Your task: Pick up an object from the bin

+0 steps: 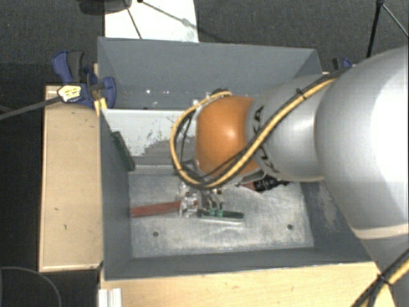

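Observation:
My gripper [199, 203] is low over the bin floor, near the middle, under the orange wrist cover. A flat red-brown strip [153, 208] lies on the floor to its left, with its right end reaching the gripper. A slim green and dark object [225, 215] lies just right of and below the gripper, touching or nearly touching it. I cannot make out whether either thing is held.
A dark green bar [121, 149] leans against the bin's left wall, well away from the gripper. The big silver arm covers the bin's right side and part of the back. Bare floor shows along the front and at the left.

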Available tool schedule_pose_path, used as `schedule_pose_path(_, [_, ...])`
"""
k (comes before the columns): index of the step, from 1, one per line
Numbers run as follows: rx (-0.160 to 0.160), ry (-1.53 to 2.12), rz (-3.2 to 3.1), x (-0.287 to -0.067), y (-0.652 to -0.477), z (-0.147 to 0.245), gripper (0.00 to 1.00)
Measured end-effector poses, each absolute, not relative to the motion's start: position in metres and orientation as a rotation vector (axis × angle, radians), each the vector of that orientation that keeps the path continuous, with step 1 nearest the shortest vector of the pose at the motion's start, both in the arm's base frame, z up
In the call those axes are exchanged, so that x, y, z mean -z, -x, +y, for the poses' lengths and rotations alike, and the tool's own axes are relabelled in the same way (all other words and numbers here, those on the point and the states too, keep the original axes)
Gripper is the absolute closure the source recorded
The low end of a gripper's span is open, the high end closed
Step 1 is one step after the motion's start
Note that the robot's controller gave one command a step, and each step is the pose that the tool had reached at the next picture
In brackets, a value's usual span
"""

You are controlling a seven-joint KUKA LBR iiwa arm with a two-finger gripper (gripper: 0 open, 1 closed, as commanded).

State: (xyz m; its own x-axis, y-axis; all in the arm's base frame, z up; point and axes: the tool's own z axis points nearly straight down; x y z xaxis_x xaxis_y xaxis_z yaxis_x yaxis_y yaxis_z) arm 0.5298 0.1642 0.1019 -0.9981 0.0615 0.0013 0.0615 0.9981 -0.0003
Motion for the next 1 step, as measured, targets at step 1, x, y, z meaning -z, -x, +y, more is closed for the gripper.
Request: schedule_pose_path(1, [0.003,0.300,-3.131,-0.3141,-0.5365,0.1843,1.00])
